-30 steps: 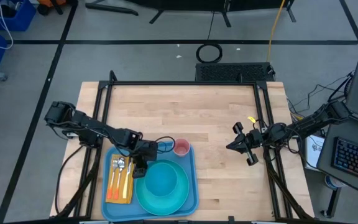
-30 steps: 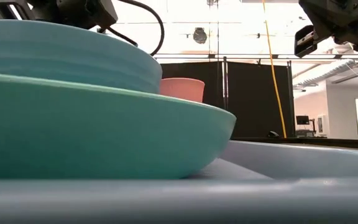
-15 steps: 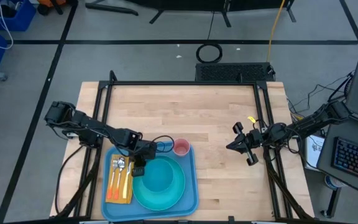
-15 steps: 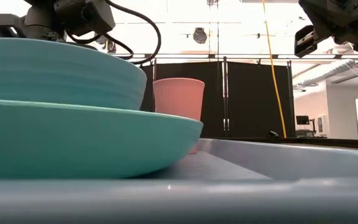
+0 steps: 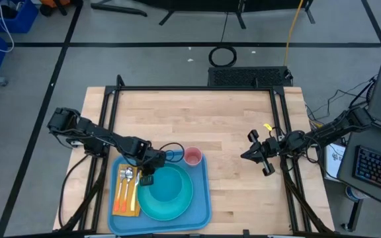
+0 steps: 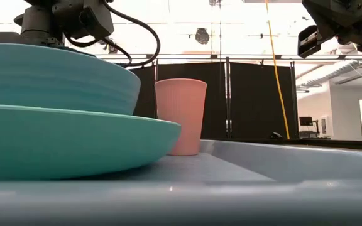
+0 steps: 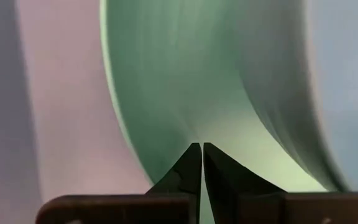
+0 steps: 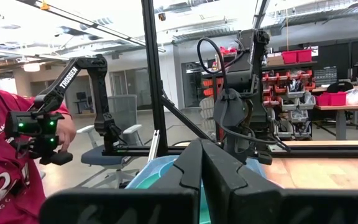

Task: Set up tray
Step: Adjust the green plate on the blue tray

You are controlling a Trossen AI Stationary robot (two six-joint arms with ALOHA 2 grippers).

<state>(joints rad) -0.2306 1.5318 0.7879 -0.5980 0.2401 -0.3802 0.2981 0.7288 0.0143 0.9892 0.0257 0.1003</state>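
The light-blue tray (image 5: pixel 202 206) lies at the table's near edge, left of centre, and fills the foreground of the low view (image 6: pixel 281 164). On it sits the round teal plate (image 5: pixel 151 210) (image 6: pixel 74 138), carrying a blue bowl (image 5: pixel 172 186) (image 6: pixel 55 78). A pink cup (image 5: pixel 192 157) (image 6: pixel 181 116) stands upright in the tray's far right corner. My left gripper (image 5: pixel 147 178) (image 7: pixel 201 155) is shut at the plate's far left rim. My right gripper (image 5: pixel 251 154) (image 8: pixel 201 168) hovers shut above the table's right side, touching nothing. My left gripper's two fingers are shut just inside the teal plate's rim (image 7: pixel 185 134), at the plate's far left side. The fingers reach it from the table's left, slanting down. The plate rests flat on the tray with the bowl on it.
A fork, a spoon and a knife lie on an orange napkin (image 5: pixel 127 190) in the tray's left part, just left of the plate. Black frame rails (image 5: pixel 111 112) run along the table's sides. Bare wood (image 5: pixel 197 119) stretches beyond the tray. A person in red (image 8: pixel 5 162) sits beyond the table's left.
My left gripper has drawn a little toward the table's left, and has just shut inside the rim. The plate and bowl have slid with it across the tray toward the utensils, away from the pink cup, which now shows in full in the low view.
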